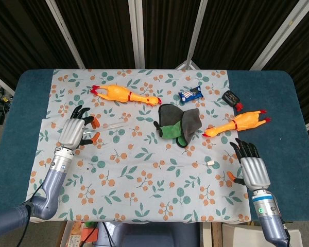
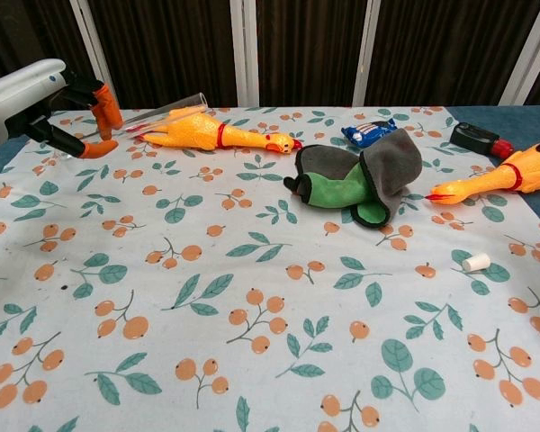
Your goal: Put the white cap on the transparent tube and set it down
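Note:
The transparent tube (image 2: 157, 110) is off the cloth, pinched in my left hand (image 2: 45, 94) near the tube's left end. It slants up to the right above the tail of a rubber chicken. In the head view the left hand (image 1: 72, 131) is at the cloth's left side and the tube (image 1: 112, 125) shows only faintly beside it. The small white cap (image 1: 210, 163) lies on the cloth at the right, also seen in the chest view as the white cap (image 2: 474, 263). My right hand (image 1: 253, 169) hovers just right of the cap, fingers spread, holding nothing.
Two orange rubber chickens lie on the floral cloth, one at the back left (image 1: 126, 95) and one at the right (image 1: 237, 123). A grey-and-green cloth (image 1: 177, 124) sits in the middle. A blue packet (image 1: 190, 94) and a black device (image 1: 230, 97) lie at the back right.

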